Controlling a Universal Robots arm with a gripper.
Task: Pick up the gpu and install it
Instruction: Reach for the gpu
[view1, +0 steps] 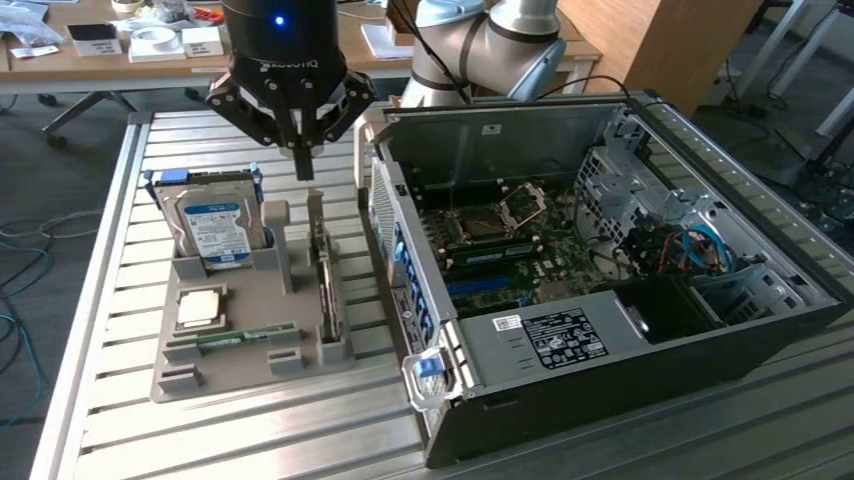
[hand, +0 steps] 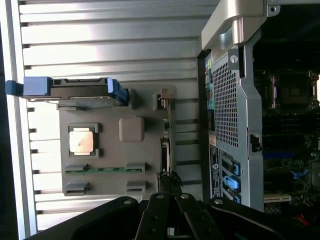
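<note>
One closed gripper (view1: 304, 170), one gpu (view1: 326, 280) upright nearby

Light lettering runs right way up across the black body of the hand (view1: 304, 168); it looks like the brand name Robotiq. The hard drive (view1: 200, 195) on the tabletop wears a blue-and-white label (view1: 220, 232), its print too small to read. On the power supply (view1: 587, 305) in the computer case (view1: 747, 250), a black label (view1: 563, 340) and a white sticker (view1: 506, 322) are likewise illegible.
</note>
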